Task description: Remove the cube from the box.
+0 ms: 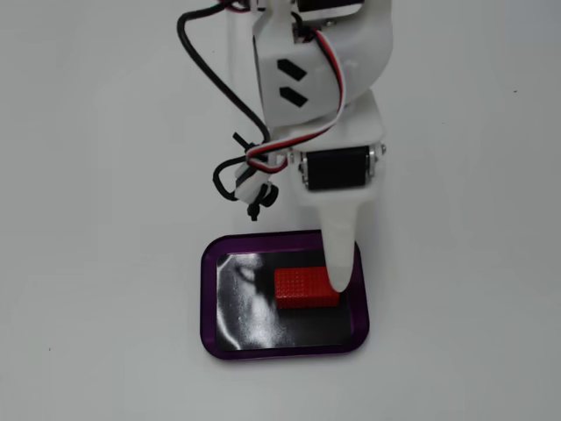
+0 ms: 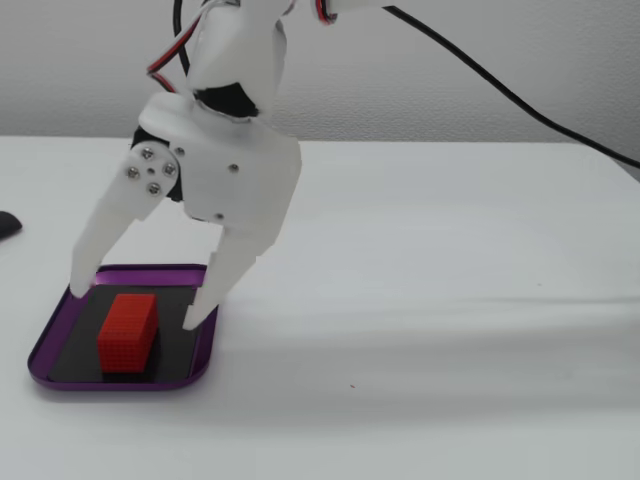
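The red cube (image 1: 302, 288) lies flat in the right half of the box (image 1: 210, 298), a purple-rimmed tray with a glossy black floor. In both fixed views my white gripper (image 2: 135, 306) hangs open just above the box (image 2: 60, 325). Seen from the side, its two fingertips straddle the cube (image 2: 127, 335), one near the tray's left end, the other at its right rim. Neither touches the cube. From above, only one finger (image 1: 340, 254) of the gripper (image 1: 340, 267) shows, its tip over the cube's right end. The second finger is hidden under the gripper body.
The box sits on a plain white table (image 2: 450, 300). A small dark object (image 2: 6, 225) lies at the left edge of the side view. The arm's black cable (image 2: 500, 90) runs off to the right, and a bundle of wires (image 1: 250, 175) hangs beside the wrist.
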### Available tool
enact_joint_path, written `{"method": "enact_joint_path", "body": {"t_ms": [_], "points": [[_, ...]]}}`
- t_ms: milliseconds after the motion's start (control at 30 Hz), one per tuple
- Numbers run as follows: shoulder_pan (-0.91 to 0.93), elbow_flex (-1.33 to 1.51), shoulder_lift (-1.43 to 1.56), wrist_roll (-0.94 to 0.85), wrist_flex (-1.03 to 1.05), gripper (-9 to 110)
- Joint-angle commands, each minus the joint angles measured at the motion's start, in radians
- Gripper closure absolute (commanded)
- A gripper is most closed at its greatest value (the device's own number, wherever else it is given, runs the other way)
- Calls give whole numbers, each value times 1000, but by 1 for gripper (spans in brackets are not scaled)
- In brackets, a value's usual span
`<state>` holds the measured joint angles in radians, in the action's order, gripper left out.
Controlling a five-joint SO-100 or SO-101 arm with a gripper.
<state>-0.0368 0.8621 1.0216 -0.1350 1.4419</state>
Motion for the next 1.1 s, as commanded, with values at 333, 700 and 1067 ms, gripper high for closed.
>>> {"method": "enact_joint_path", "body": {"t_ms": [333, 700, 1067], "points": [[75, -40, -94, -8, -89, 77], [83, -41, -107, -9, -103, 78], [75, -40, -107, -51, -103, 96]]}}
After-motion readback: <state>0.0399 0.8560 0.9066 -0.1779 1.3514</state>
